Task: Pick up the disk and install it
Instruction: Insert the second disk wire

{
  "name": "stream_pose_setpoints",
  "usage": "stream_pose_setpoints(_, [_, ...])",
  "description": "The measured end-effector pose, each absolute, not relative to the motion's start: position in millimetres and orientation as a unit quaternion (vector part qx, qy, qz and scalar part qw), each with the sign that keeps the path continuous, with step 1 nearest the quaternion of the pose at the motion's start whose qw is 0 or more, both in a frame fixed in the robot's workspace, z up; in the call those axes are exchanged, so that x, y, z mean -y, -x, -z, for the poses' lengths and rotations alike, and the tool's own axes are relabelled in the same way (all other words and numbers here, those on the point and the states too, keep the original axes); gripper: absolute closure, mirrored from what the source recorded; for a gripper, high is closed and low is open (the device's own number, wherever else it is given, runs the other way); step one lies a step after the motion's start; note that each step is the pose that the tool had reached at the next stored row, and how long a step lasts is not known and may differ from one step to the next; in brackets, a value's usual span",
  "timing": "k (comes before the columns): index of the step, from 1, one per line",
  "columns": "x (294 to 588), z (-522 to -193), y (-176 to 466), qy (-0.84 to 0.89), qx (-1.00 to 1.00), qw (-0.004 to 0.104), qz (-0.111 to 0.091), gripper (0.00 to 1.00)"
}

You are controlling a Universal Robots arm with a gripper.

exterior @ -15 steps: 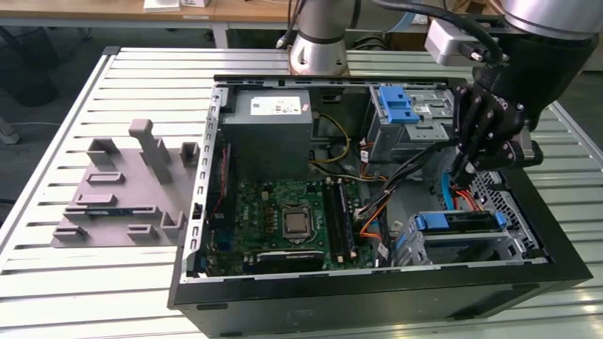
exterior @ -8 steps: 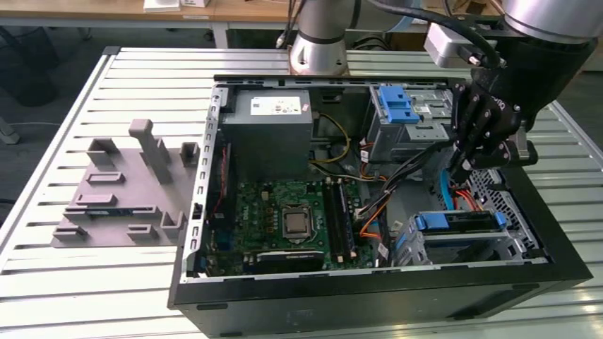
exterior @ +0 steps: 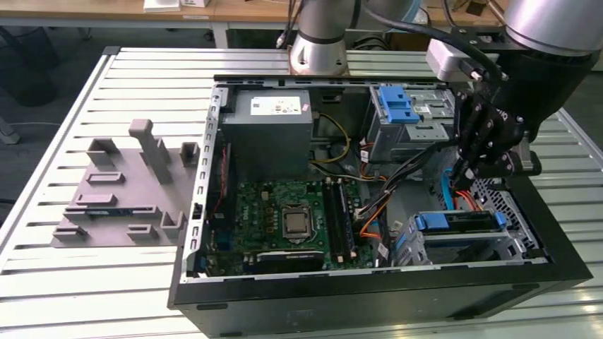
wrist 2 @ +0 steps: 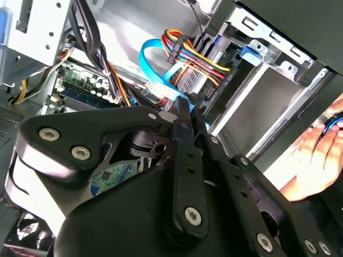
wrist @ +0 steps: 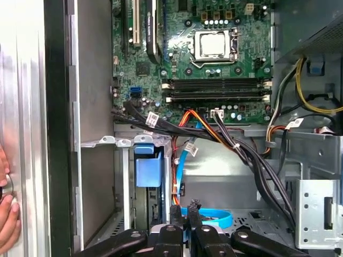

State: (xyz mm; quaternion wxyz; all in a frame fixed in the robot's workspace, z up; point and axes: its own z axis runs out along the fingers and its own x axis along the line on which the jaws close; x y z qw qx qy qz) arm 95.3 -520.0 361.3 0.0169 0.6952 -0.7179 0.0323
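Observation:
The disk (exterior: pixel 459 222) lies in the metal drive cage at the case's corner near the exterior view's right, its blue end handle (wrist: pixel 147 171) showing at the cage's mouth. My gripper (exterior: pixel 460 182) hangs just above and behind that cage, inside the open computer case (exterior: pixel 377 296). In both wrist views the black fingers (wrist 2: pixel 183 115) stand together with nothing between them, and the gripper (wrist: pixel 185 210) is clear of the disk. A blue data cable (wrist: pixel 211 217) curls under the fingertips.
A blue bracket (exterior: pixel 396 106) tops the grey drive bay at the case's back. Cable bundles (wrist: pixel 214 134) cross between motherboard (exterior: pixel 292 212) and cage. A grey stand with posts (exterior: pixel 123 191) sits on the table to the exterior view's left. A person's hand (wrist 2: pixel 316 160) rests outside the case.

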Motion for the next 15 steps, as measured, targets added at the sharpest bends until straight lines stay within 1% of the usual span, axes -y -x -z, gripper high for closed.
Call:
stream_pose_setpoints(9, [524.7,-355.3,-95.3,-0.699,0.714,0.013,-0.036,0.84])
stream_pose_setpoints(15, [524.7,-353.5,-95.3,-0.699,0.714,0.013,-0.036,0.84])
